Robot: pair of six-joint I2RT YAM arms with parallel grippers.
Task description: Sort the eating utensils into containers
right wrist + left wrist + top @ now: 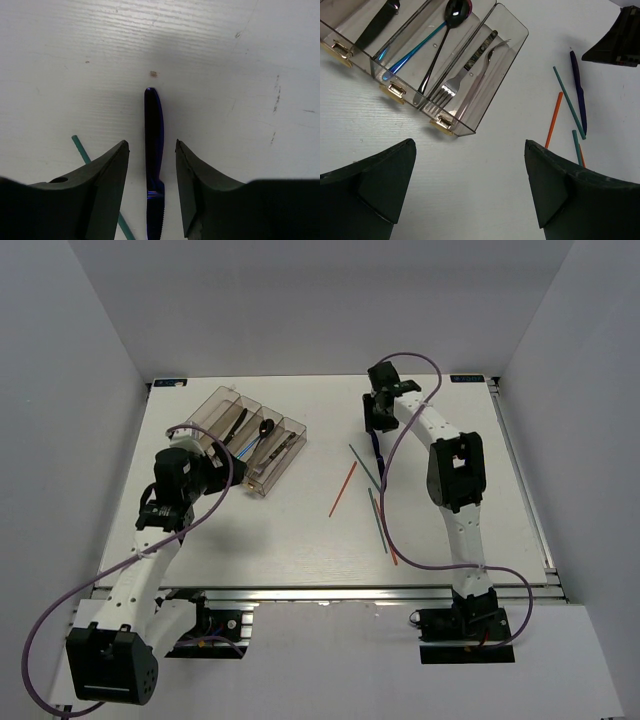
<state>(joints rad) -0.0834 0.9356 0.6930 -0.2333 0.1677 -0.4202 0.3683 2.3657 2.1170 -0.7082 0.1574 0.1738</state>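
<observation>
The blue knife [153, 130] lies flat on the table between the two fingers of my right gripper [151, 144], with a gap on each side, so the gripper is open. From above, that gripper [378, 425] sits over the knife's far end [378, 455]. Orange [343, 489] and green chopsticks [364, 466] lie loose nearby. The smoky-brown tray [515, 37] holds a silver fork [470, 75], a dark spoon [456, 12] and a dark knife [375, 25]. My left gripper [470, 145] hangs open and empty above bare table, just in front of the tray [290, 422].
A green chopstick [80, 148] passes under my right gripper's left finger. Another green chopstick [377, 520] and an orange one [393, 556] lie closer to the right arm's base. White walls enclose the table on three sides.
</observation>
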